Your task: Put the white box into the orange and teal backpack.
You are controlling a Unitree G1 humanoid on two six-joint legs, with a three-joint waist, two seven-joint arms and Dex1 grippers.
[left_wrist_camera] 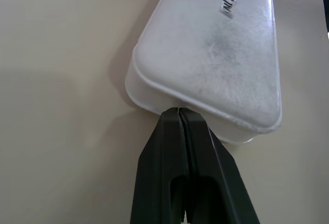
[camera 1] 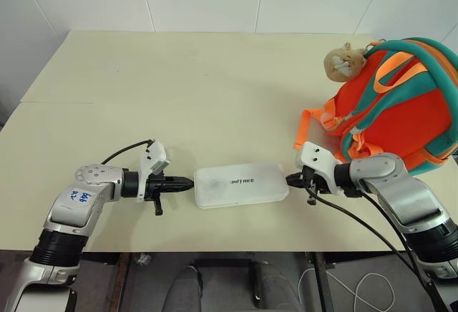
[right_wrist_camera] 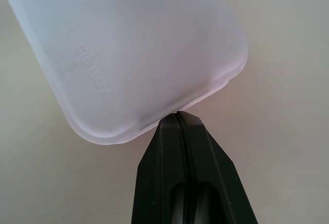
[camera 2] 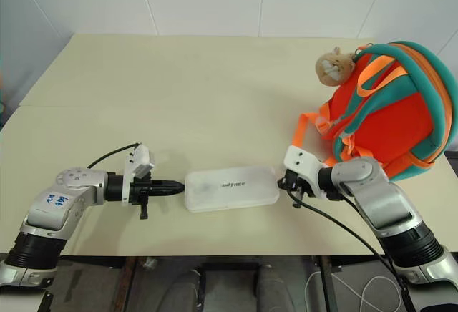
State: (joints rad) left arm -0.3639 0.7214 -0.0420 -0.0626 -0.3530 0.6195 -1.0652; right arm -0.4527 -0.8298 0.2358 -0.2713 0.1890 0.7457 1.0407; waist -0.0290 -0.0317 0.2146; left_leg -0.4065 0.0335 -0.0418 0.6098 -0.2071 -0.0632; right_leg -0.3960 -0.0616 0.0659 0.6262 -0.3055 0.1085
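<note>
White tiled walls stand behind a cream table [camera 1: 215, 76]. Near its front edge the left pincer [camera 1: 187, 182], fingers pressed together on nothing, touches one short end of the white box [camera 1: 240, 184]; the right pincer [camera 1: 291, 179], likewise closed and empty, meets the opposite short end. Between them the box lies flat, lettering up, its long axis running left to right along the table's front edge. Beyond the right pincer sits the orange and teal backpack [camera 1: 401, 111], a beige plush toy [camera 1: 342, 61] at its top
</note>
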